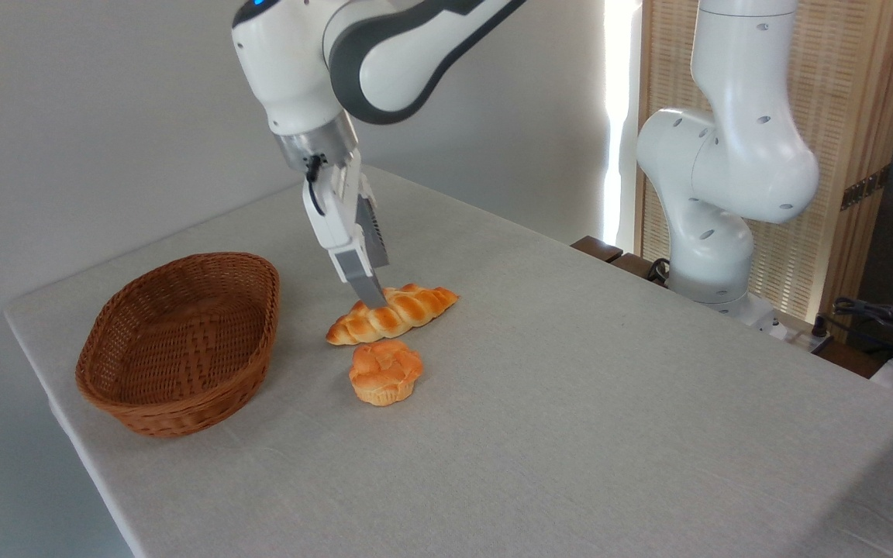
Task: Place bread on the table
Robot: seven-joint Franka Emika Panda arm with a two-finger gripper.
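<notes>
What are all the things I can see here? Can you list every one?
Braided bread: one, golden-orange, lying flat on the table just below the fingertips.
Round bun: one, orange, on the table just in front of the braided bread, a narrow gap between them.
Wicker basket: one, brown, oval, on the left part of the table, nothing visible inside.
Table: one, covered with light grey-beige cloth.
Slatted wooden screen: one, pale wood, behind the table on the right.
Cables and dark gear: several, dark, at the right edge, too small to tell apart.
Robot arm: one, white and grey, base at the table's far right.
Gripper: one, white with grey fingers, tips at the bread's top edge; open.
</notes>
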